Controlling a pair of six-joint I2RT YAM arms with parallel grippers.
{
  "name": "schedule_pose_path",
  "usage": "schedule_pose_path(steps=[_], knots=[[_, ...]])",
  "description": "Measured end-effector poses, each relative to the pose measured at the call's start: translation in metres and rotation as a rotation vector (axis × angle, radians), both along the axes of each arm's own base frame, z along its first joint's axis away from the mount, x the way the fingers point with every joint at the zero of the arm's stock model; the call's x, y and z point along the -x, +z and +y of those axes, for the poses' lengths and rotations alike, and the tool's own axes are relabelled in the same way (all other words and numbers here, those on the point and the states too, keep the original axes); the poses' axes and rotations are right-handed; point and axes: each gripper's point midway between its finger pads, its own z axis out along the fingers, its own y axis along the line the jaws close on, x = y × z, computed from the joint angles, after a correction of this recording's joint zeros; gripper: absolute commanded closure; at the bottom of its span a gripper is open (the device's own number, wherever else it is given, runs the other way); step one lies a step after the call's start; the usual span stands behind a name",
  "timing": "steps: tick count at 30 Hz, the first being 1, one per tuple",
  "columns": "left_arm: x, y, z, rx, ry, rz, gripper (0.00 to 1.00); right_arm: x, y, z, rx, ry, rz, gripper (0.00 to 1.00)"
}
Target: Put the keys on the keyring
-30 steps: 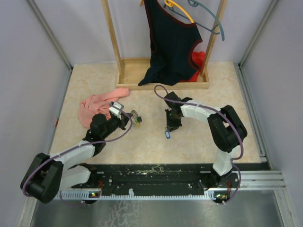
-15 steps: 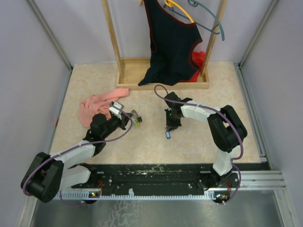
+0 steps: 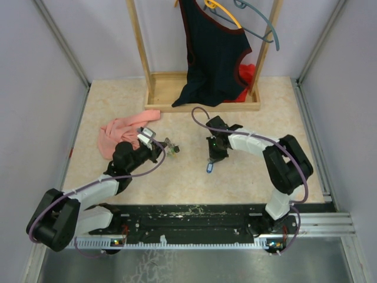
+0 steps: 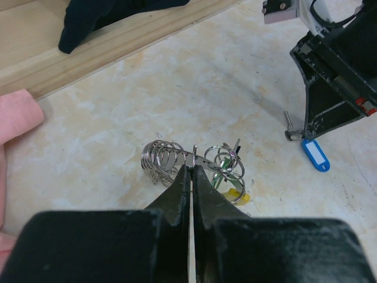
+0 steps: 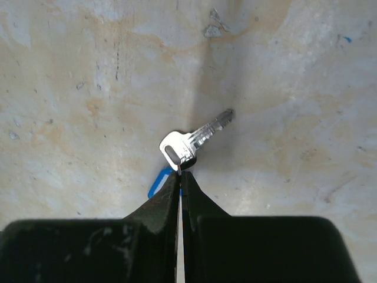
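The keyring (image 4: 194,160) is a thin wire carrying a coil of small rings, a green-headed key (image 4: 221,177) and a yellow piece (image 4: 237,196). My left gripper (image 4: 191,169) is shut on that wire; in the top view the left gripper (image 3: 161,148) holds the keyring (image 3: 171,149) left of centre. My right gripper (image 5: 179,173) is shut on the thin ring threaded through a silver key (image 5: 189,143). That key's blue tag (image 5: 156,183) peeks out behind the left finger. The top view has the right gripper (image 3: 213,157) just above the blue tag (image 3: 209,168).
A pink cloth (image 3: 121,131) lies left of the left gripper. A wooden rack base (image 3: 200,99) stands at the back with a dark garment (image 3: 212,53) and hangers (image 3: 259,23) above it. Walls close in the table on both sides.
The right gripper has closed on the key's ring, and its arm has shifted slightly to the right. The left gripper and keyring have barely moved.
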Motion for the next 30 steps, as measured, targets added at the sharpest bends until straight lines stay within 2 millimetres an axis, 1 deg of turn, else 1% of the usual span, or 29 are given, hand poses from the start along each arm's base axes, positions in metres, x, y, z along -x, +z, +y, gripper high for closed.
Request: schedule_pose_path(steps=[2,5,9,13,16,19,23,27,30], knots=[[0.003,-0.001,-0.004,-0.001,-0.029,0.002,0.99,0.002,0.006,-0.006,0.012,0.037,-0.039,1.00],[0.009,-0.002,-0.010,-0.004,-0.080,0.003,0.99,0.001,0.027,-0.010,0.001,0.106,-0.143,1.00],[0.020,-0.001,-0.020,-0.004,-0.170,-0.004,0.99,-0.001,0.061,-0.008,-0.068,0.208,-0.318,1.00],[0.032,-0.002,-0.029,-0.005,-0.266,-0.008,0.99,0.003,0.088,-0.002,-0.157,0.323,-0.490,1.00],[0.040,-0.004,-0.036,-0.005,-0.328,-0.008,0.99,0.008,0.100,0.005,-0.213,0.457,-0.611,1.00],[0.047,-0.007,-0.041,-0.005,-0.390,-0.006,0.99,0.014,0.104,0.011,-0.249,0.574,-0.709,1.00],[0.058,-0.008,-0.048,0.001,-0.475,-0.014,0.99,0.017,0.113,0.017,-0.286,0.650,-0.819,1.00],[0.067,-0.003,-0.054,0.013,-0.548,-0.039,0.99,0.021,0.134,0.027,-0.341,0.737,-0.975,1.00],[0.072,0.000,-0.058,0.021,-0.596,-0.063,0.99,0.025,0.140,0.034,-0.372,0.812,-1.033,1.00]])
